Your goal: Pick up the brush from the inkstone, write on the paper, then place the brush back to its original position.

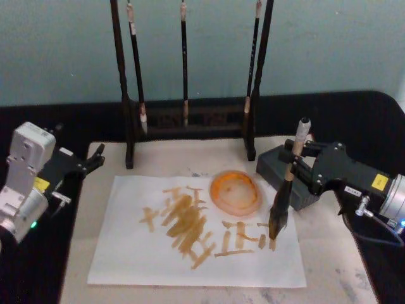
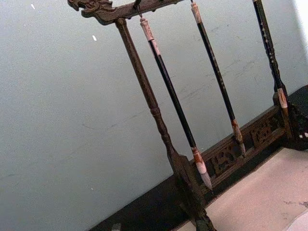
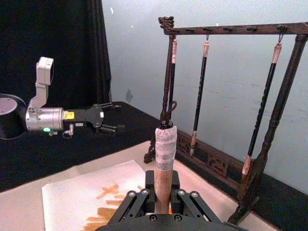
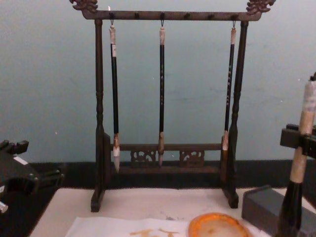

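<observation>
Brush [image 1: 284,193]: one, with a thick tan handle, black lower section and bushy dark tip. It is held near upright, leaning slightly, tip down on the right part of the paper [image 1: 145,259], touching it among the orange-yellow strokes [image 1: 186,225]. Right gripper [image 1: 295,162]: fingers closed on the tan handle, arm entering from the right. Paper: one white rectangular sheet, flat on a beige mat [image 1: 329,269] laid over the black tabletop [image 1: 380,114]. Inkstone [image 1: 268,166]: one dark grey block on the mat, just behind the brush, beside the paper's far right corner and partly hidden by the right gripper. Dish [image 1: 236,192]: one, round, translucent orange, on the paper's far edge, just left of the brush. Rack [image 4: 168,15]: one, dark carved wood, standing at the mat's far side. Three slim black brushes [image 4: 161,89] with pale ends hang from its top bar, apart from one another. Left gripper [image 1: 95,156]: at the mat's left edge, well apart from the strokes, fingers spread open, holding nothing.
</observation>
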